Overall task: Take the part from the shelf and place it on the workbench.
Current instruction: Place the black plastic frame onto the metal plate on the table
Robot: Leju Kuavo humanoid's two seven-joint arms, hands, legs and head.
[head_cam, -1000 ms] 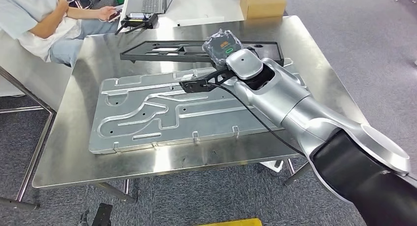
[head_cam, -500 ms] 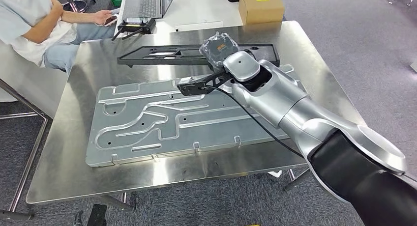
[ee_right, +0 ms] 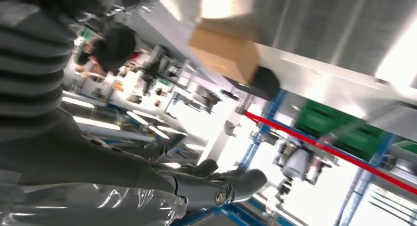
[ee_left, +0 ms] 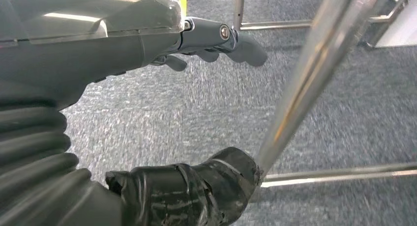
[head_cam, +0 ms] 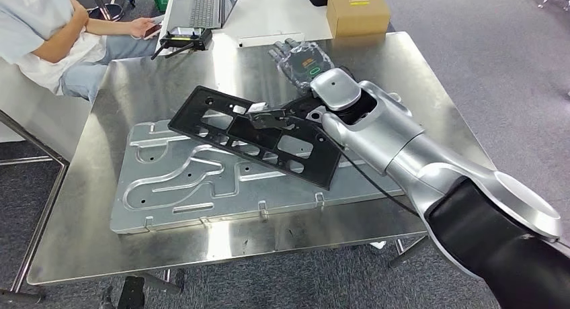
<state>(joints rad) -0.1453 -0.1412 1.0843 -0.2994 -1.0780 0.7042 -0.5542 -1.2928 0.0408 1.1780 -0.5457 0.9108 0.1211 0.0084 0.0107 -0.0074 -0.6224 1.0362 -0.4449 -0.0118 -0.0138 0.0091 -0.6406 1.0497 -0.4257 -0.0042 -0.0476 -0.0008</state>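
Black cut-out part (head_cam: 259,136) lying tilted across the grey metal plate (head_cam: 168,181) on the steel workbench (head_cam: 430,101), far-left corner toward the seated person (head_cam: 47,33), near-right end by the right arm. Right hand (head_cam: 302,62) beyond the part, fingers (ee_right: 236,179) extended and apart, holding nothing. Left hand (ee_left: 162,78) low beside a table leg (ee_left: 305,83) over carpet, fingers (ee_left: 241,46) spread, holding nothing.

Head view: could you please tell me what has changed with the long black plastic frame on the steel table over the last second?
The long black plastic frame has moved from the table's far side towards the robot and turned; it now lies slantwise across the embossed silver metal plate. The right hand, earlier over the frame, now sits beyond it, holding nothing. The plate, the brown cardboard box and the seated person stayed put.
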